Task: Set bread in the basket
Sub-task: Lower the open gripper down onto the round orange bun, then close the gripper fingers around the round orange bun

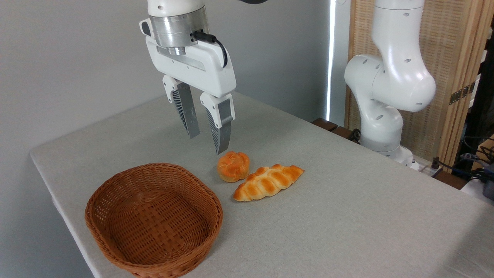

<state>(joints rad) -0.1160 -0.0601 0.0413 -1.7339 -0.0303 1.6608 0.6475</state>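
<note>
Bread (pixel 233 166) on the table beside the basket (pixel 154 220), gripper (pixel 208 143) well above, jaws wide apart, holding nothing

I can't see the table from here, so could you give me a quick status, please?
Hand open, empty, above the round bun. Bun on table, beside empty basket. Braided loaf close beside bun, may crowd grasp.

basket (pixel 154 220): near rim cut off by bottom edge
tabletop (pixel 347 216): front and right portions run past frame
arm (pixel 389 77): upper links cut off at top edge
</note>
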